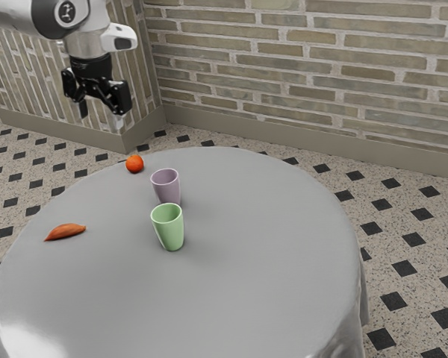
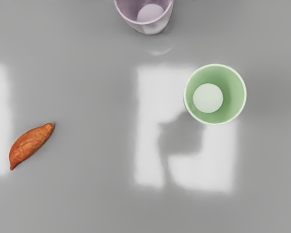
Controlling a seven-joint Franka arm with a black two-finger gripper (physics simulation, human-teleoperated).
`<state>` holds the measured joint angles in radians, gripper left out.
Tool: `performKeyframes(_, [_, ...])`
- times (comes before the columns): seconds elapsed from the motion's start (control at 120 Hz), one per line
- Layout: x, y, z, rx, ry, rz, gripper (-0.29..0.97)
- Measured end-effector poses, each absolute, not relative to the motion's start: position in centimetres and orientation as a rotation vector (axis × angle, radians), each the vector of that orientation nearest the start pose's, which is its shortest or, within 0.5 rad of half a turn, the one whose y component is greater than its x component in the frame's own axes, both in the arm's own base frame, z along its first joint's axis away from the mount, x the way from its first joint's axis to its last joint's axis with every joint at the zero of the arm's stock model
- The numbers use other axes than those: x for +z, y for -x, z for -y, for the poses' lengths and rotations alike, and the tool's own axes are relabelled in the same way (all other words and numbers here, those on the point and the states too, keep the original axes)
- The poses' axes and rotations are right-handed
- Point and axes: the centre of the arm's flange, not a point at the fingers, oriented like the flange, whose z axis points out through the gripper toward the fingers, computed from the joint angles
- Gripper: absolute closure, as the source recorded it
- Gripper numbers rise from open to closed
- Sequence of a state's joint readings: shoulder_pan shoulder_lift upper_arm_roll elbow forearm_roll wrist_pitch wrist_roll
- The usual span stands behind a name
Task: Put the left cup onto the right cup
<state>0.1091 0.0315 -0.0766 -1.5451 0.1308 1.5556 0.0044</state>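
Green cup (image 1: 167, 227) stands upright, mouth up, a little left of centre in the exterior frame, on the round grey surface (image 1: 284, 283). A lilac cup (image 1: 165, 186) stands upright directly above it in that frame, farther from the camera, and its base overlaps the green rim from this angle. From the wrist camera I look straight down into both. The green cup (image 2: 215, 94) shows its pale bottom, and the lilac cup (image 2: 144, 14) is cut off by the frame edge. There a strip of bare surface separates them, so they are near but not touching.

My tool (image 1: 101, 118) hangs in the upper left of the exterior frame, high above the surface and well apart from both cups, with the brick wall (image 1: 306, 67) behind it. Its fingers point down and stand spread, with nothing between them.

A small orange ball (image 1: 135, 164) lies up and to the left of the lilac cup, near the far rim of the surface. A sweet potato (image 1: 65, 232) lies at the left of the frame, level with the green cup and well apart from it. The wrist camera shows the sweet potato (image 2: 30, 144) on its side, far across the surface from the green cup. In that view a soft dark shadow (image 2: 179, 138) falls on the surface just beside the green cup. The floor (image 1: 403, 224) around the surface is speckled tile with black diamonds.
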Motion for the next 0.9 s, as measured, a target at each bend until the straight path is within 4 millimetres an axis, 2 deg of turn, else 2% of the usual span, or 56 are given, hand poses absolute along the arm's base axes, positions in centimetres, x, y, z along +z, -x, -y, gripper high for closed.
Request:
performKeyframes(0.142, [61.6, -56.7, -2.3, 0.017, 3.013, -0.023, 0.0])
performKeyframes(0.275, [59.8, -58.5, -2.5, 0.01, 3.013, -0.045, 0.0])
performKeyframes(0.392, [57.8, -61.6, -3.7, 0.005, 3.019, -0.029, 0.0])
performKeyframes(0.542, [54.8, -63.9, -4.4, 0.024, 3.024, -0.029, 0.0])
performKeyframes(0.692, [51.9, -65.7, -4.8, 0.028, 3.029, -0.032, 0.0])
performKeyframes(0.9, [48.2, -67.5, -6.9, 0.037, 3.031, -0.001, 0.0])
